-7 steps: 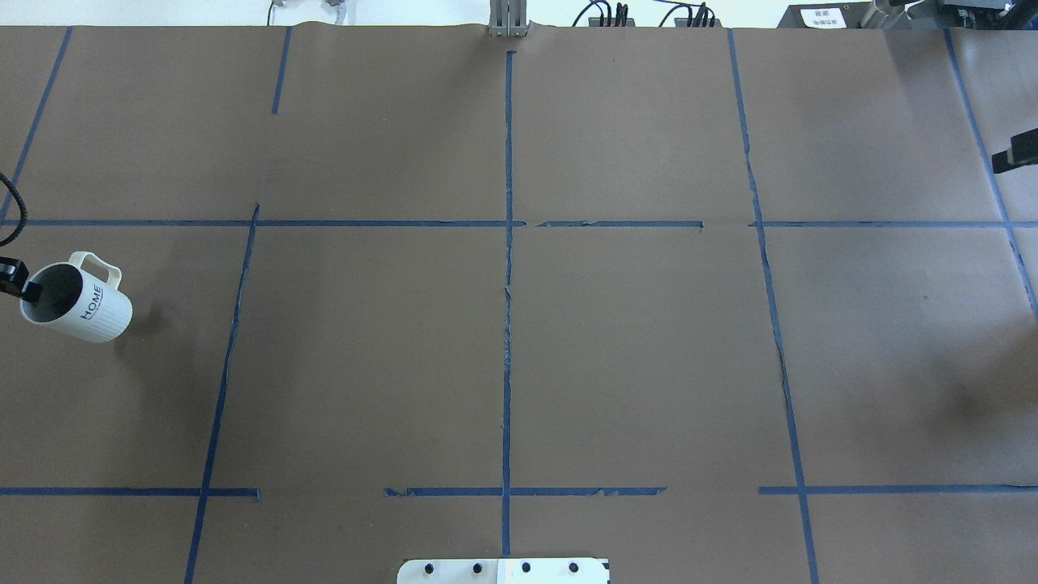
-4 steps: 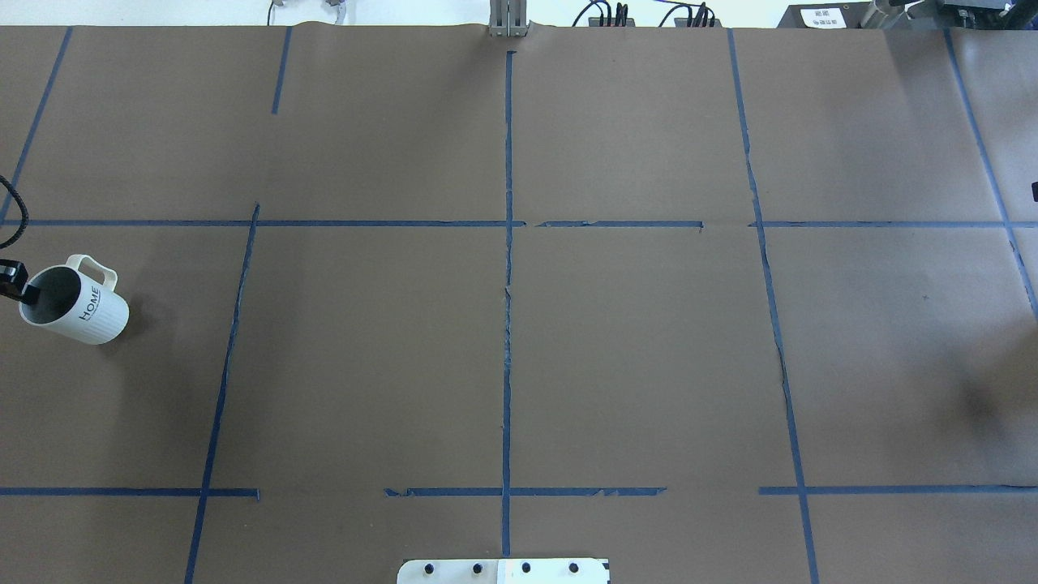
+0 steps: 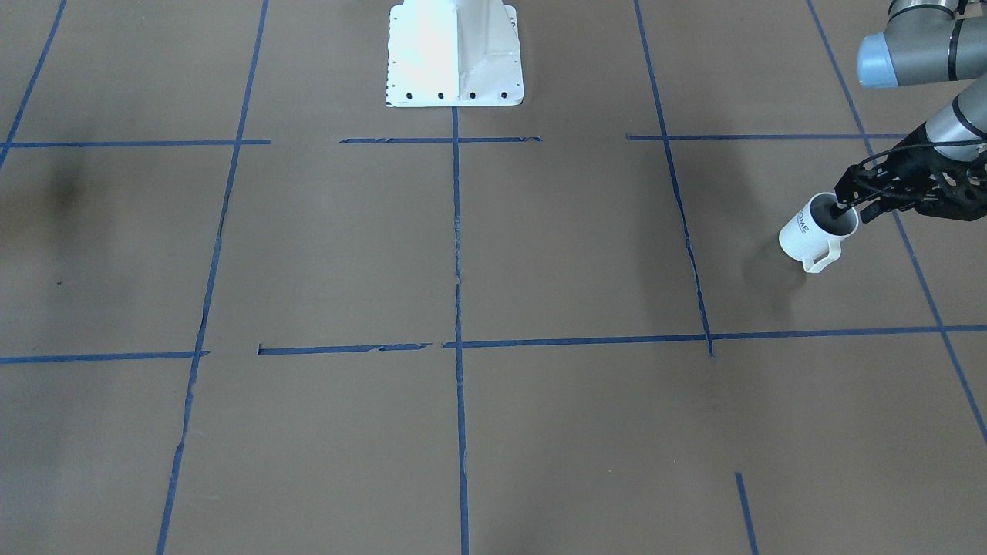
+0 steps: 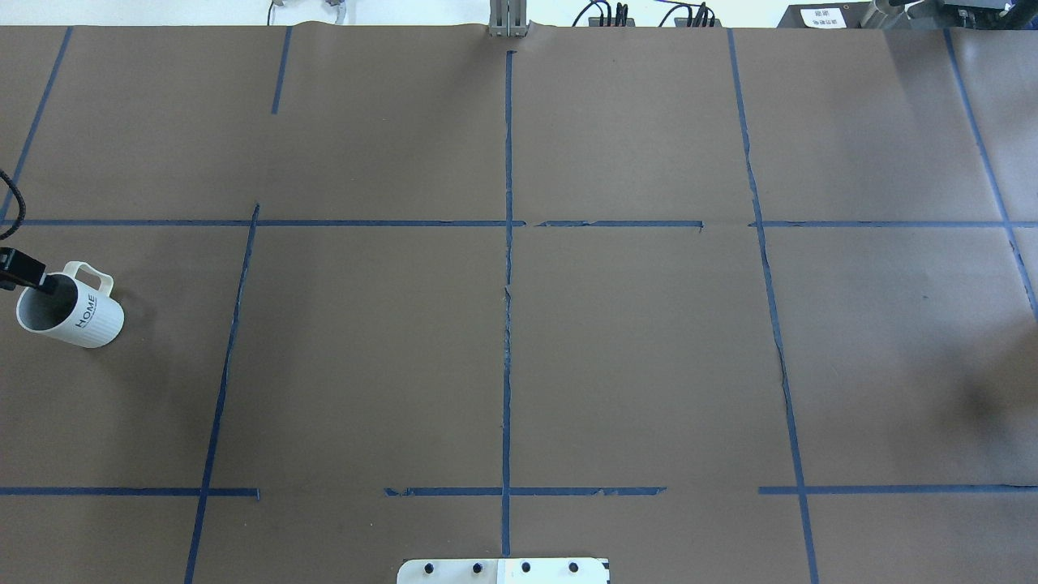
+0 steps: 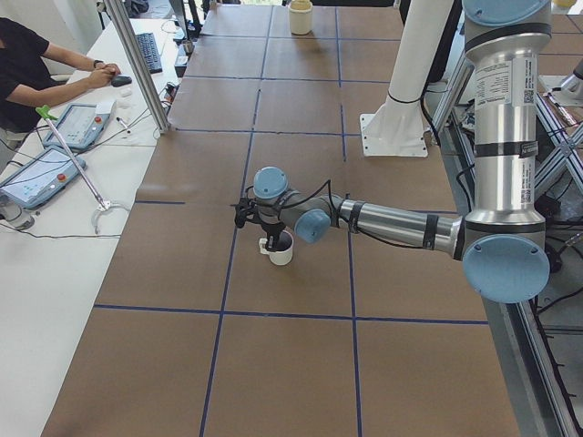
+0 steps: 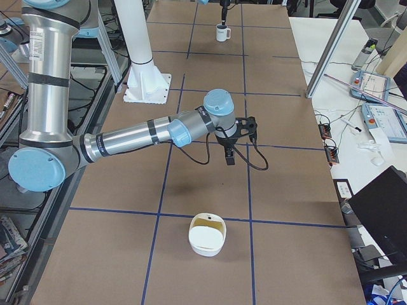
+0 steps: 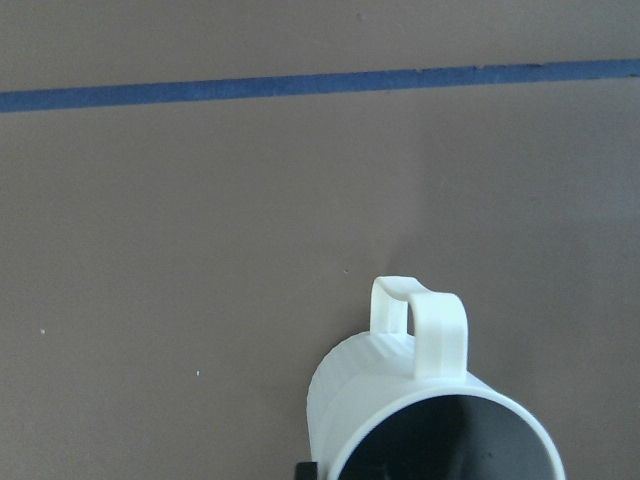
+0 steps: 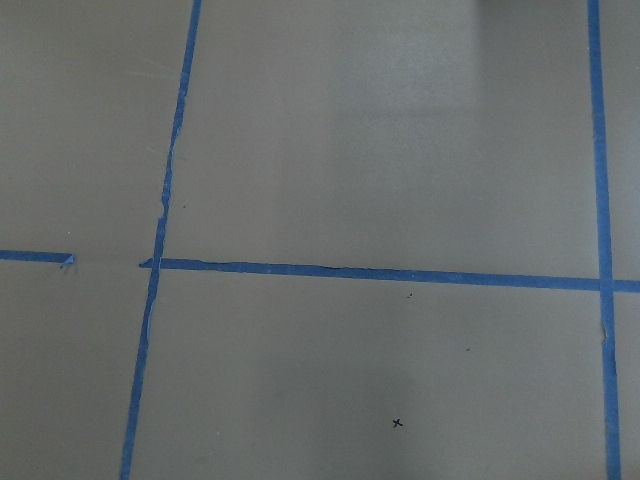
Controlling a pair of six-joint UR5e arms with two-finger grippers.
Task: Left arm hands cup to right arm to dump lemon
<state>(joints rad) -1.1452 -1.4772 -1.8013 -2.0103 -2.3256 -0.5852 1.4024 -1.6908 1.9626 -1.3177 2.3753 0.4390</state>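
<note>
The left hand (image 3: 847, 204) is letting go of the white cup's rim, at the left end of the worktop (image 3: 540, 254). The right hand (image 6: 229, 157) hangs far off; it is open.

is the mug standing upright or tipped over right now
Upright: the side views show the cup with its mouth up, the left gripper letting go of its rim.

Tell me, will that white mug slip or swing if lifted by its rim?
The cup looks stiff, likely ceramic: no flexing, but it could chip. If held at one rim spot by the left arm's fingers, it might pivot or slip.
</note>
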